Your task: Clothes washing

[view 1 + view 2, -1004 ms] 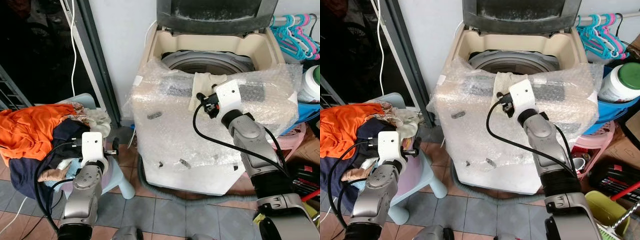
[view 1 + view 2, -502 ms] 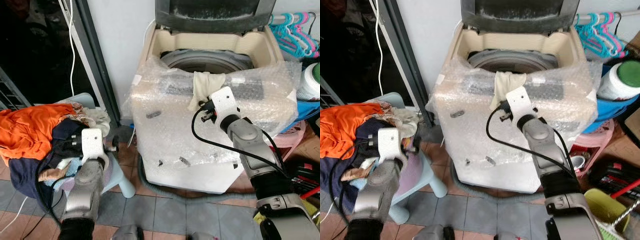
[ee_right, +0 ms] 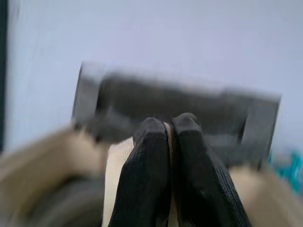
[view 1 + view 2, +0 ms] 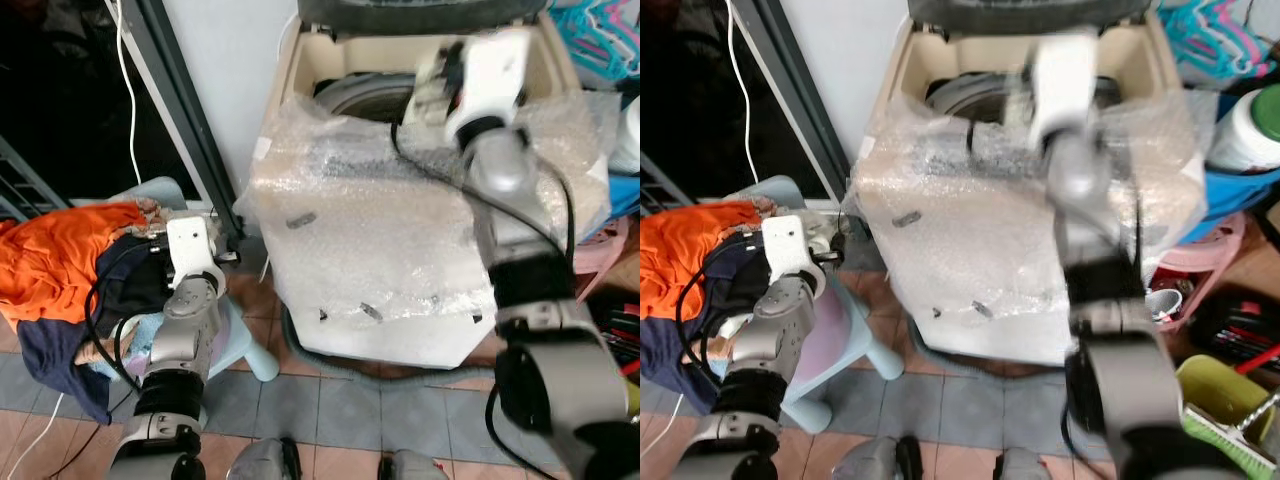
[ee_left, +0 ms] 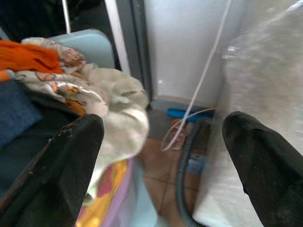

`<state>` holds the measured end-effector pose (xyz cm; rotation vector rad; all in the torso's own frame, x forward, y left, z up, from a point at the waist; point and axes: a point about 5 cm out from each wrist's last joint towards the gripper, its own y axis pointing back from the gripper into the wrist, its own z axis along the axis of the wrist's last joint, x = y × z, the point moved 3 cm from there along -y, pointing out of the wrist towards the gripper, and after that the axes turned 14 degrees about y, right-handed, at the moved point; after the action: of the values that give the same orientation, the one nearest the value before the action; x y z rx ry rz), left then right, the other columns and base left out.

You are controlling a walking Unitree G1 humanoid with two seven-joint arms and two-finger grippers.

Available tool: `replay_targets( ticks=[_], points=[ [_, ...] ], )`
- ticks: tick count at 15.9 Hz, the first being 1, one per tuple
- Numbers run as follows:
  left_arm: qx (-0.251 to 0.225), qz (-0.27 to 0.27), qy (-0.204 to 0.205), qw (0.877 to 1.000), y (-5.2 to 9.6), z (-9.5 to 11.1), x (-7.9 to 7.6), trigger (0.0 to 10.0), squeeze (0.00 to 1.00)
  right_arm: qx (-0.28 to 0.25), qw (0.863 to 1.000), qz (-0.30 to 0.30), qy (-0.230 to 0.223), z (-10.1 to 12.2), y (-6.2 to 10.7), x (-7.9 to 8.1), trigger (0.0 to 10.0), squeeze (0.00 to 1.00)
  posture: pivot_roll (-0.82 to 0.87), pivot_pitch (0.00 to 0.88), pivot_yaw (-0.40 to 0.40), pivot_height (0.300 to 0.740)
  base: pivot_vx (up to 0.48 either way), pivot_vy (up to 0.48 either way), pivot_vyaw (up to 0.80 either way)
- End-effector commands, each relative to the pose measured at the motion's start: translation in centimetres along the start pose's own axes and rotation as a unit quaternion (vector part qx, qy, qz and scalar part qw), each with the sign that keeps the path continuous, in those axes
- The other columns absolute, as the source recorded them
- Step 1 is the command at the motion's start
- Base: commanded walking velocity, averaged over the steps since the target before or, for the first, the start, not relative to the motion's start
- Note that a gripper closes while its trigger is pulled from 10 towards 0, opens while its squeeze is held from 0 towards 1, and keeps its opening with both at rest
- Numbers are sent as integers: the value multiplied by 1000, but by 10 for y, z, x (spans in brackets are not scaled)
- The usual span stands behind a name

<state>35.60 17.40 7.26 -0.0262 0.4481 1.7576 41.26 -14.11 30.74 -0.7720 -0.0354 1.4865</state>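
The top-loading washing machine (image 4: 400, 250) stands wrapped in bubble wrap, lid up and drum (image 4: 355, 95) exposed. My right gripper (image 3: 170, 137) is raised above the drum opening, blurred with motion, and shut on a cream cloth (image 3: 115, 184) with the lid behind it. A pile of clothes lies on the pale blue chair (image 4: 245, 345) at the left: an orange garment (image 4: 50, 260), a navy one (image 4: 45, 340) and a cream floral piece (image 5: 94, 94). My left gripper (image 5: 163, 156) is open beside that pile, holding nothing.
A grey drain hose (image 4: 300, 350) curls on the tiled floor below the washer. A white cable (image 4: 125, 70) hangs by the dark door frame. To the right are plastic hangers (image 4: 600, 30), a green-lidded white jar (image 4: 1250, 130) and a yellow-green bin (image 4: 1220, 400).
My right arm has swung up, lifting the cream cloth off the washer's front rim to above the drum. My left arm has risen slightly beside the pile. The camera has shifted too.
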Motion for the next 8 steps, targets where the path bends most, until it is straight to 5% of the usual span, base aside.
replay_targets(
  ticks=[1,2,3,8],
  points=[
    [-13,3,-3,1000,-3,6,5,10000,0,-28,999,-16,5,14,-8,-4,0,0,-100,25,125,740,0,0,0],
    [-15,-10,-18,1000,0,4,4,10000,0,-29,1000,8,-5,13,-9,1,6824,0,-91,0,113,740,0,0,0],
    [-15,-19,-30,999,3,-1,5,10000,0,-20,999,21,-18,6,-5,6,10000,1000,-83,0,106,740,0,0,0],
    [-53,-55,-54,996,35,-11,13,10000,0,36,997,71,-10,-46,40,24,10000,1000,-65,0,95,740,0,0,0]
  ],
)
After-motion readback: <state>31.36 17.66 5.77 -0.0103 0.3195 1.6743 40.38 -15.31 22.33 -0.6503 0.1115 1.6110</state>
